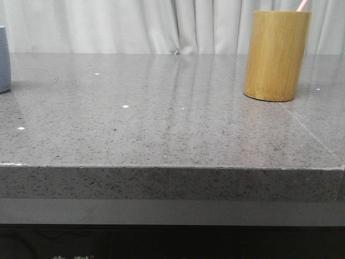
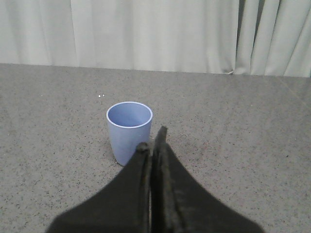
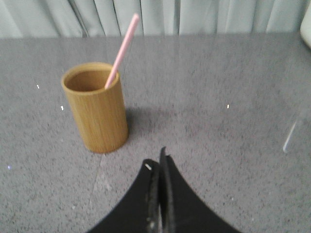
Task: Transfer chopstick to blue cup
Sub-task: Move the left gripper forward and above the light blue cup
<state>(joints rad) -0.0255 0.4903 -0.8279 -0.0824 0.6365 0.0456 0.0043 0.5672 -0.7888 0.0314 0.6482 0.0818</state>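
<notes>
Thin pale pink chopstick (image 3: 123, 50) stands tilted inside the tall tan wooden cylinder (image 3: 97, 108), lower end below the rim, upper end leaning out past it. In the front view the cylinder (image 1: 276, 55) sits upright on the speckled grey stone table (image 1: 161, 124), far right side, with just the pink tip (image 1: 303, 5) showing above its mouth.

Matte grey-blue handleless tumbler (image 2: 129, 132) — upright, nothing visible inside — stands at the far left edge of the front view (image 1: 4, 59), well apart from the cylinder.

Left claw (image 2: 151, 141): black fingers pressed together, holding nothing, near the tumbler. Right claw (image 3: 159, 160): fingers likewise pressed together, holding nothing, near the cylinder but not touching it.

Pale pleated curtain (image 1: 135, 24) behind the table.
</notes>
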